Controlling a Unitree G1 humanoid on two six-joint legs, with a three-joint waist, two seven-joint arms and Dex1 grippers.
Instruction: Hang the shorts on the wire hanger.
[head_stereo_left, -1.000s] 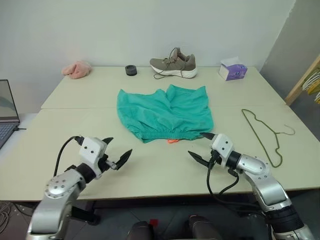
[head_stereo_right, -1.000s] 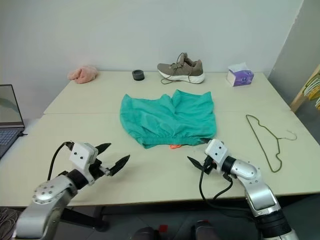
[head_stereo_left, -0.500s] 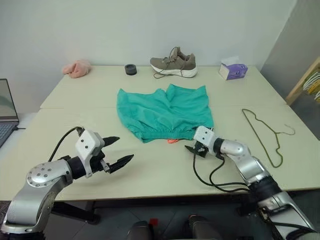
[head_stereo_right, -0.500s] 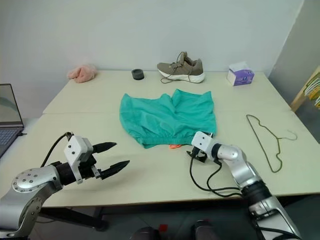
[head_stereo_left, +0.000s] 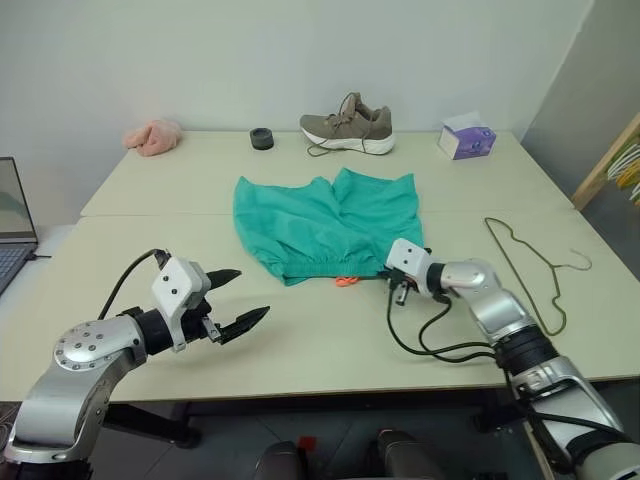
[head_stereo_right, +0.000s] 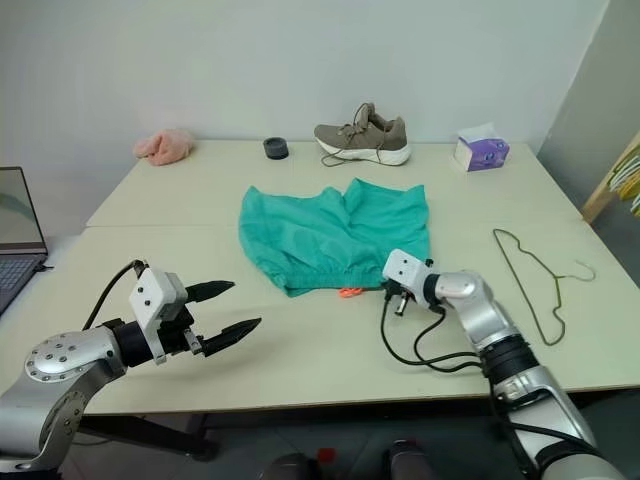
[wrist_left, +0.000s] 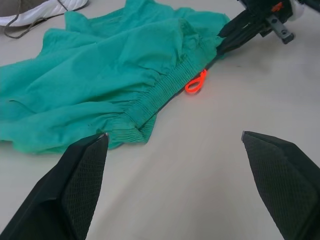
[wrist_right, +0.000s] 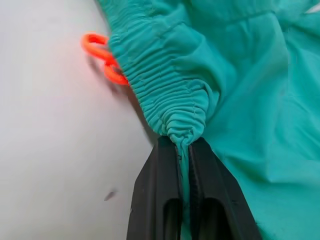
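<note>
Nearest, left gripper (head_stereo_left: 238, 299) spread wide above table's (head_stereo_left: 320, 345) front edge. Beyond, right gripper (wrist_right: 182, 150) pinched on waistband corner of shorts (head_stereo_left: 325, 225), flat mid-table. Hanger (head_stereo_left: 528, 268) flat near right edge.

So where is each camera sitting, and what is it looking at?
Head, both eyes: look down over the beige table, both arms showing.
Left wrist: looks past the open left gripper at the teal-green fabric shorts.
Right wrist: looks along the right gripper, shut on the waistband.
Shared: the shorts and their orange drawstring.
</note>
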